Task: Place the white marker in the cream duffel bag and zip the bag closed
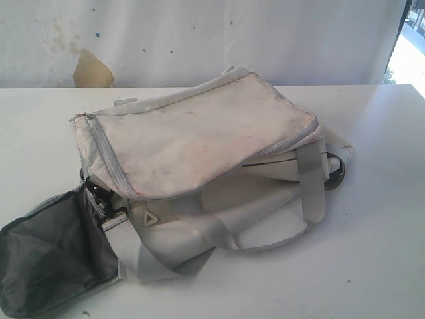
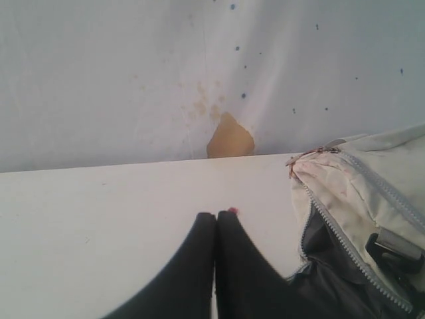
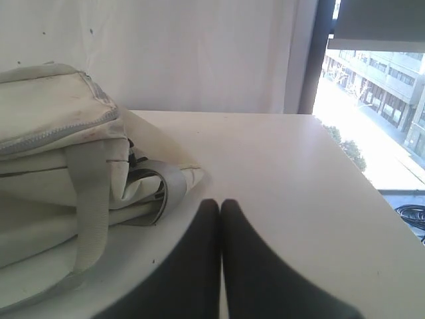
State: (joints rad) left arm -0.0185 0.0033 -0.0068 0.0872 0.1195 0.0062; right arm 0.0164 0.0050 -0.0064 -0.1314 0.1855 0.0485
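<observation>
The cream duffel bag (image 1: 199, 143) lies on the white table (image 1: 372, 252), stained, with grey straps and its end flap hanging unzipped, showing dark grey lining (image 1: 53, 256). The white marker is out of view. In the left wrist view my left gripper (image 2: 216, 214) is shut and empty, its black fingers pressed together over bare table beside the bag's open zippered end (image 2: 352, 219). My right gripper (image 3: 220, 201) is likewise shut and empty, hovering over the table next to the bag's other end (image 3: 60, 153) and its grey strap loop (image 3: 169, 186). Neither gripper shows in the exterior view.
A white sheet backdrop (image 1: 199, 40) with a tan torn patch (image 1: 91, 70) hangs behind the table. A small red speck (image 2: 232, 211) lies on the table just past my left fingertips. The table's edge (image 3: 372, 193) runs along a bright window in the right wrist view.
</observation>
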